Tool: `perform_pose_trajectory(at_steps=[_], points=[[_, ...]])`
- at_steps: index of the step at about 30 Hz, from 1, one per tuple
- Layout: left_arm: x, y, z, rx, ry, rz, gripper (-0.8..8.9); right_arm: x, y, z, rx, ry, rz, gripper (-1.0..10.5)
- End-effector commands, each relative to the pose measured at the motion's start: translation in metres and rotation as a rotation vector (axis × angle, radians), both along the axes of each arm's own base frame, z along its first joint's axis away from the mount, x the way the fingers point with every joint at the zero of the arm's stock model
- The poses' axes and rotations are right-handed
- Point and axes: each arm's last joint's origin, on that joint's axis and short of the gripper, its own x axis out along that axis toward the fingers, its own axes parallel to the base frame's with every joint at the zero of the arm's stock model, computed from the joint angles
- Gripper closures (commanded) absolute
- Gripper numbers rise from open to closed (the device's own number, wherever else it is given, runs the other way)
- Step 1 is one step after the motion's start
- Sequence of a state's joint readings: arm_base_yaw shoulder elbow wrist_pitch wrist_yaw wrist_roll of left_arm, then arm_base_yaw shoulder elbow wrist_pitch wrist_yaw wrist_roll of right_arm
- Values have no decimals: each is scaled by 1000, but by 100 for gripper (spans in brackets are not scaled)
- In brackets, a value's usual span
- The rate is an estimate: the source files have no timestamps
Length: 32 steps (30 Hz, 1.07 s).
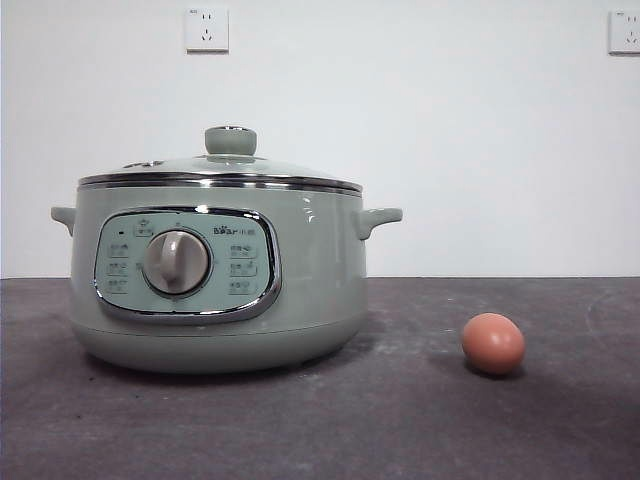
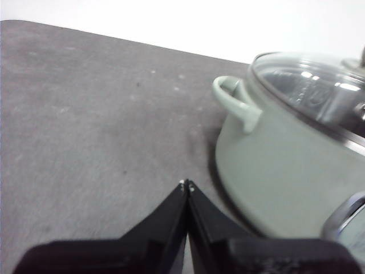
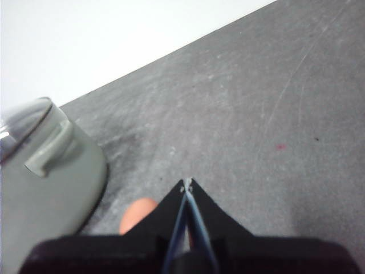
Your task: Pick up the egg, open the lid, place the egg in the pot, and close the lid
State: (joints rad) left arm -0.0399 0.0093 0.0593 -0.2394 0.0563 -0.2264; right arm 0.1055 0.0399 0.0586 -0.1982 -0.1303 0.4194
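The pale green pot (image 1: 215, 285) stands left of centre on the dark table, its glass lid (image 1: 222, 168) seated on it with the green knob (image 1: 231, 140) on top. To its right the brown-orange egg (image 1: 493, 343) lies on the table. Neither arm shows in the front view. My left gripper (image 2: 186, 184) is shut and empty, hovering beside the pot (image 2: 285, 165) near a side handle (image 2: 236, 103); the lid (image 2: 311, 85) shows there too. My right gripper (image 3: 187, 184) is shut and empty above the table, with the egg (image 3: 137, 214) partly hidden behind its jaws and the pot (image 3: 48, 177) beyond.
A dark grey table (image 1: 400, 420) runs to a white wall with two sockets (image 1: 207, 29), (image 1: 624, 31). The pot's control panel and dial (image 1: 177, 262) face the front camera.
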Motion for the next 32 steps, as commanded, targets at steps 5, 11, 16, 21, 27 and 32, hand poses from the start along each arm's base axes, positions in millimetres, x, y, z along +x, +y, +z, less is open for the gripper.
perform_pose_trajectory(at_steps=[5,11,16,21,27,32], points=[[-4,-1,45,-42,-68,-28,820,3,0,45,8,-27,-11,958],[0,-2,84,-49,-77,-59,820,14,1,86,-27,-33,-20,957],[10,-4,115,-59,-38,-127,820,30,3,117,-77,-4,-10,957],[29,-7,141,-75,45,-208,817,52,5,142,-143,103,20,948],[59,-12,156,-108,146,-324,735,79,12,154,-180,233,200,943],[76,-14,159,-130,197,-348,427,93,17,152,-166,274,306,587]])
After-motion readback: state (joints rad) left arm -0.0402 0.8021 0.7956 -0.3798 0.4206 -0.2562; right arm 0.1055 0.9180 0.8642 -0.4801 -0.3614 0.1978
